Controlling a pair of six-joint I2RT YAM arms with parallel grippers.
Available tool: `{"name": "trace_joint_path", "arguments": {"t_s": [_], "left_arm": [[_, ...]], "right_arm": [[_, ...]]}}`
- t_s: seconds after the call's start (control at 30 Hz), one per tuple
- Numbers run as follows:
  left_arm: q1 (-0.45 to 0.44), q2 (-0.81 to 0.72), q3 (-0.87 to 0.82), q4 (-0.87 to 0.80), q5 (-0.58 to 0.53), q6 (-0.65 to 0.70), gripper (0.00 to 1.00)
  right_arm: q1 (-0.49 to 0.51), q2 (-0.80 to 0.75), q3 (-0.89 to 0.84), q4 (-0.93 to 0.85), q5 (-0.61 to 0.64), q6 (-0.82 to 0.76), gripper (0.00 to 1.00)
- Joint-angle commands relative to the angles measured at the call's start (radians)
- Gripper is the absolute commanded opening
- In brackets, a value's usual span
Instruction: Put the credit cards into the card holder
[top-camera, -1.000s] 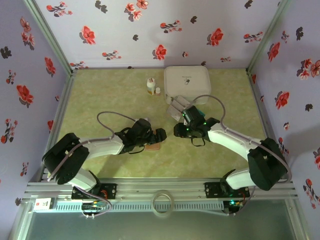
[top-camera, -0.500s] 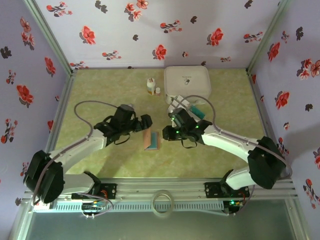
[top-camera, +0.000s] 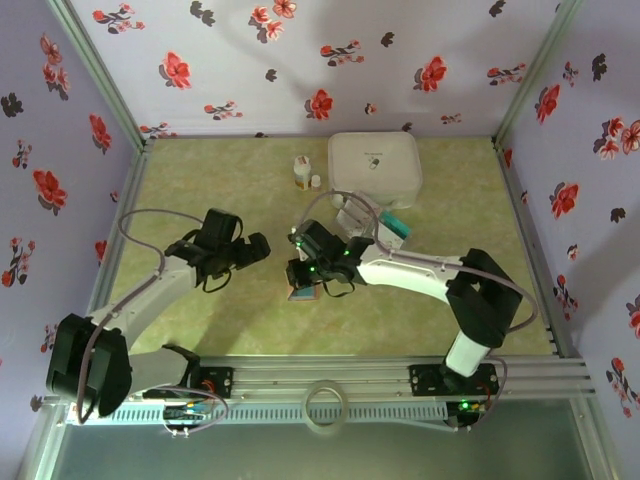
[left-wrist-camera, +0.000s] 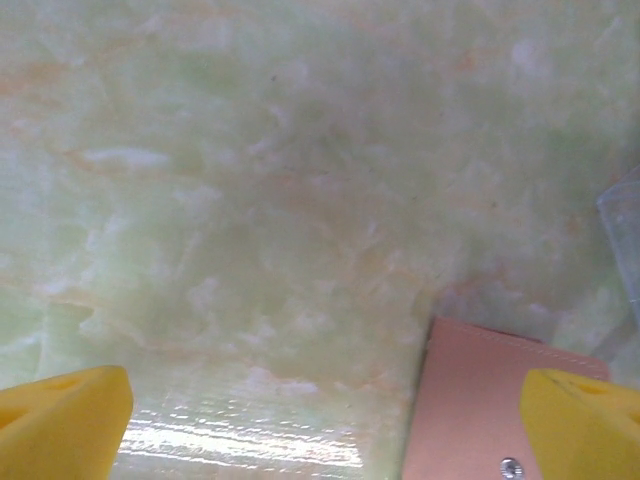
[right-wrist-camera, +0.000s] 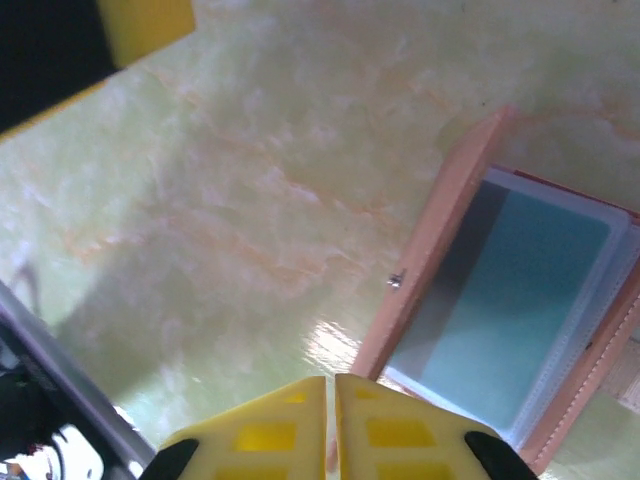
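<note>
The brown card holder (top-camera: 304, 292) lies open on the green table; in the right wrist view its flap (right-wrist-camera: 440, 230) stands up and a teal credit card (right-wrist-camera: 510, 300) sits under its clear sleeve. My right gripper (top-camera: 300, 274) hovers over the holder's left edge, and its fingers (right-wrist-camera: 330, 400) are shut with nothing showing between them. The left gripper (top-camera: 256, 250) is open just left of the holder, whose brown flap (left-wrist-camera: 470, 400) lies by the right fingertip. More credit cards, white (top-camera: 352, 215) and teal (top-camera: 392, 226), lie in front of the white box.
A large white rounded-square box (top-camera: 374, 168) stands at the back centre, with two small white bottles (top-camera: 301, 172) to its left. Flowered walls enclose the table on three sides. A yellow finger of the left gripper (right-wrist-camera: 145, 25) shows at the top left of the right wrist view.
My right gripper has swung left from the card pile to over the card holder. The left gripper drew back to the left, off the holder, which now lies open.
</note>
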Motion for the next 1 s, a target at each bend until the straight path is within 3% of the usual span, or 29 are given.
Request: {"name": "trace_joint_path", "arguments": {"t_s": [0.0,0.27,0.97], "left_arm": [[0.007,0.017,-0.011,-0.036,-0.013,0.042,1.00],[0.001,0.066,0.024,-0.040,0.011,0.093,1.00],[-0.137,0.339,0.157,0.031,0.013,0.177,1.00]], "right_arm": [[-0.006,0.017,-0.001,-0.015,0.026,-0.025,0.05],[-0.030,0.042,-0.089,0.055,0.021,-0.006,0.00],[-0.050,0.110,-0.152,0.160,-0.012,0.024,0.00]]}}
